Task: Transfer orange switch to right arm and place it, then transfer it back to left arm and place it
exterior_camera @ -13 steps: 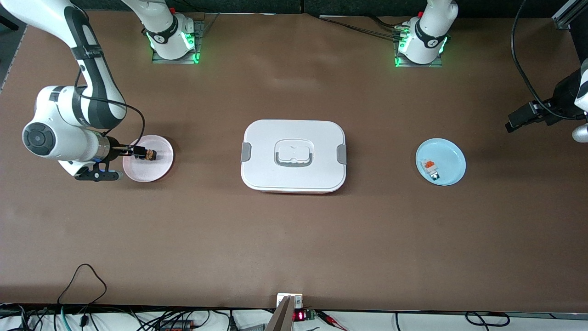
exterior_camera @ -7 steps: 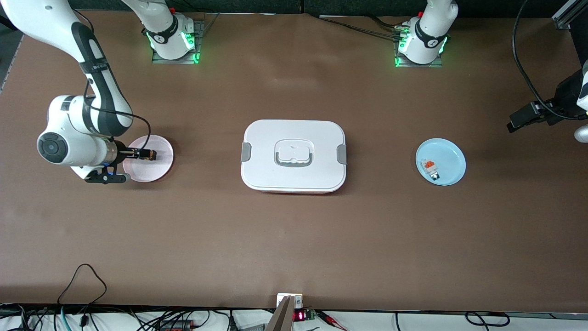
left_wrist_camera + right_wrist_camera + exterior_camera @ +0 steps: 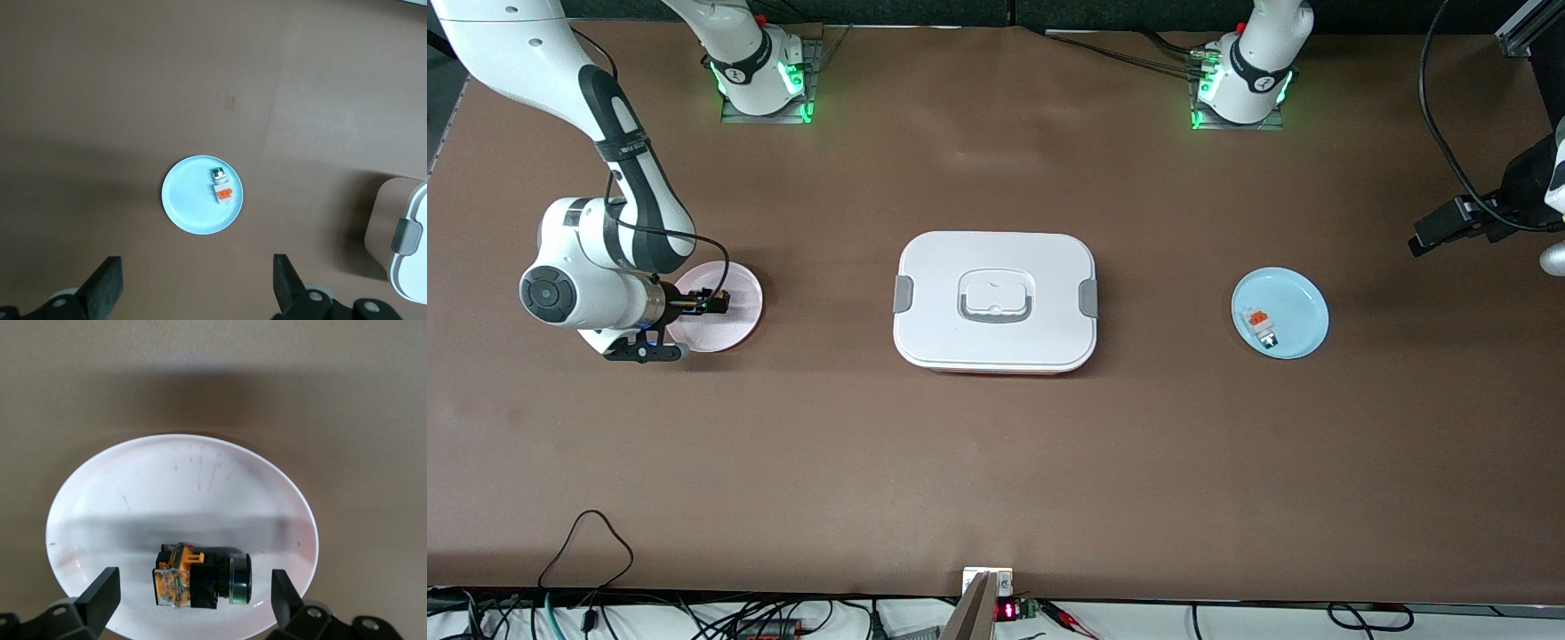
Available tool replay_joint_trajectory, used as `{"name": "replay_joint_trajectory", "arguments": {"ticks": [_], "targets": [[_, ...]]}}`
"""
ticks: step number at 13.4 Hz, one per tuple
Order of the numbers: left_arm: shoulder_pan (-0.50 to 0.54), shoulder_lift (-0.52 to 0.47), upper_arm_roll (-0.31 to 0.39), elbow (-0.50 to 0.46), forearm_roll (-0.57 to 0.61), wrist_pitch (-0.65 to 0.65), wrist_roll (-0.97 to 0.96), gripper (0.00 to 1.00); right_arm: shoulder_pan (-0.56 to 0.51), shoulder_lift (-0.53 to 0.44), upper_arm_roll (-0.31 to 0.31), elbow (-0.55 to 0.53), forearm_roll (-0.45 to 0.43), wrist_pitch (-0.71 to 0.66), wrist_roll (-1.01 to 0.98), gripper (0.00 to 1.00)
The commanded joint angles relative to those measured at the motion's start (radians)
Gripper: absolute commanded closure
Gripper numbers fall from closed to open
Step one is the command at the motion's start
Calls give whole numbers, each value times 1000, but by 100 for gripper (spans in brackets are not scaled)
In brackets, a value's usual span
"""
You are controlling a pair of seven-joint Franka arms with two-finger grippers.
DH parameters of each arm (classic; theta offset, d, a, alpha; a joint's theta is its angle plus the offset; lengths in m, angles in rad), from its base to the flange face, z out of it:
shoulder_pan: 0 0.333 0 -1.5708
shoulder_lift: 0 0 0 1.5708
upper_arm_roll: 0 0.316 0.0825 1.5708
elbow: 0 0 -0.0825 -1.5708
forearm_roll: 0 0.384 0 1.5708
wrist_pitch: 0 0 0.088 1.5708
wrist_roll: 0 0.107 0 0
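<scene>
White and lidded, the box sits mid-table between your two arms' ends, with a pink plate toward the right arm's end and a blue plate toward the left arm's end, that one carrying a small white-grey block with a red-orange top. Your right gripper is low over the pink plate with its fingers spread wide on either side of the orange switch, which lies on the plate, ungripped. Your left gripper waits high above the blue plate, fingers wide apart and empty.
</scene>
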Motion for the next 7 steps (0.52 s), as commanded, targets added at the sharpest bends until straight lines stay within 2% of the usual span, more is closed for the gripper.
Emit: {"name": "replay_joint_trajectory", "arguments": {"ticks": [1, 7], "targets": [[8, 10, -4, 26, -15, -12, 3, 1, -5, 17, 9, -23, 5, 34, 36, 0], [8, 9, -6, 26, -16, -10, 3, 1, -5, 17, 9, -73, 5, 84, 38, 0]]}}
